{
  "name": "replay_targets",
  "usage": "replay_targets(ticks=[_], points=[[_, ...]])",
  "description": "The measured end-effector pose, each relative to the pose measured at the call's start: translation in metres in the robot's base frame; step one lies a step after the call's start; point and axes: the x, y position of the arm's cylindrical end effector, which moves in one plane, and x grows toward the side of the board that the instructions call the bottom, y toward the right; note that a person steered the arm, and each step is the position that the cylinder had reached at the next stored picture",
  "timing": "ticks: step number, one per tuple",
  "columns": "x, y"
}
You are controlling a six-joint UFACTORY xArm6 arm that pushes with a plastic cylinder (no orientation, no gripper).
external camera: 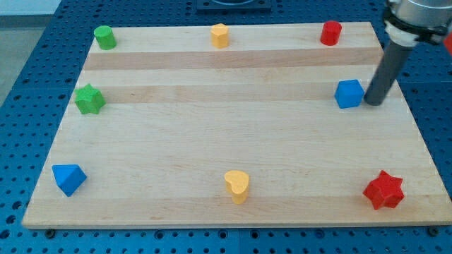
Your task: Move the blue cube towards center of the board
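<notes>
The blue cube (349, 94) sits on the wooden board (226, 148) near the view's right edge, a little above mid-height. My tip (373, 103) rests on the board just to the right of the blue cube, very close to its right face or touching it. The dark rod rises from the tip toward the view's top right corner.
Other blocks lie around the board's rim: a green cylinder (104, 37), a yellow hexagonal block, a red cylinder (330, 32), a green star (90, 99), a blue triangular block (68, 178), a yellow heart (237, 185), a red star (383, 190).
</notes>
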Motion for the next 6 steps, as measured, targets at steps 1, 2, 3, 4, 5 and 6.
replay_targets(ticks=[1, 2, 3, 4, 5, 6], points=[[-0.006, -0.053], [-0.007, -0.119], [-0.007, -0.141], [-0.007, -0.114], [-0.007, -0.128], [-0.007, -0.156]])
